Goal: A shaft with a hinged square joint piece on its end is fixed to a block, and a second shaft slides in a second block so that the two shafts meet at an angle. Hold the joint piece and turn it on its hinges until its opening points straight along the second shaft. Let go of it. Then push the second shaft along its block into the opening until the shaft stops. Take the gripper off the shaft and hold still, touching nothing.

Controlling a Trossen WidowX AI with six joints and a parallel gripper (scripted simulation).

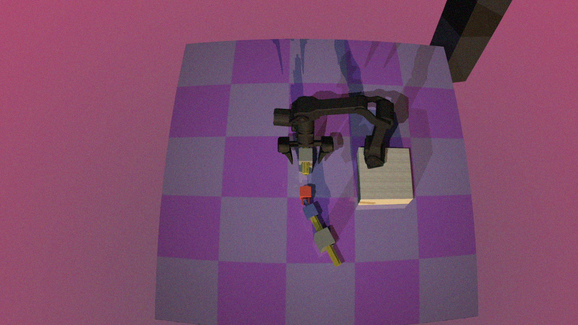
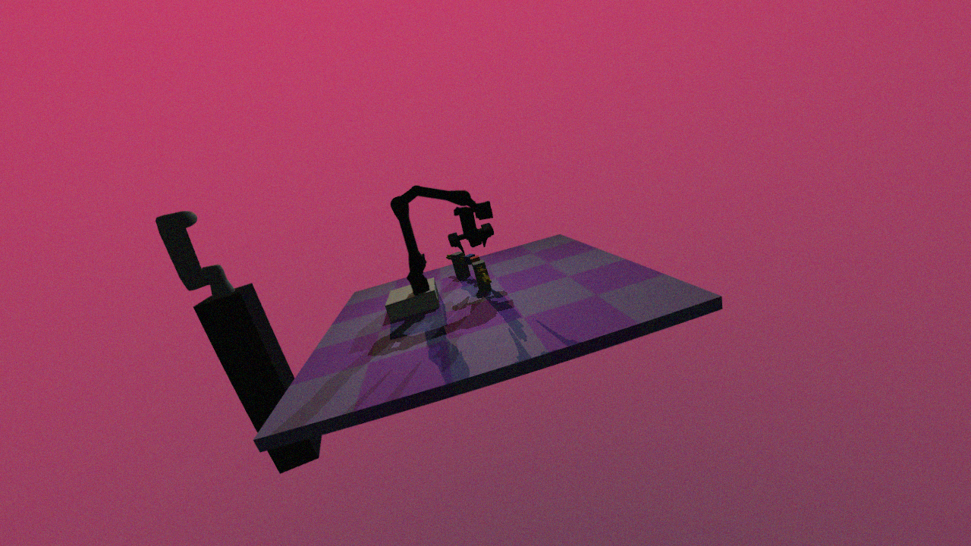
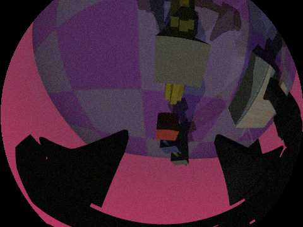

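The red joint piece [image 1: 305, 191] [image 3: 167, 134] is hinged on the blue yoke [image 1: 310, 211] [image 3: 170, 149] of the fixed yellow shaft [image 1: 333, 255], which runs through a grey block [image 1: 323, 238] [image 3: 180, 162]. The red piece looks lined up with the second yellow shaft [image 1: 305, 168] [image 3: 174, 93]. A gap separates the shaft's near end from the red piece. The second shaft passes through its own grey block [image 1: 305, 155] [image 3: 182, 61]. My gripper [image 1: 305, 161] [image 2: 473, 246] [image 3: 174, 138] is open and empty, its fingers above and to either side of that block in the top view. The arm hides the shaft's far part there.
The arm stands on a pale box [image 1: 385, 175] [image 2: 412, 305] [image 3: 257, 113] right of the shafts in the top view. A dark pillar [image 1: 470, 36] [image 2: 237, 353] stands at the corner of the checkered table [image 1: 185, 290] [image 2: 611, 271].
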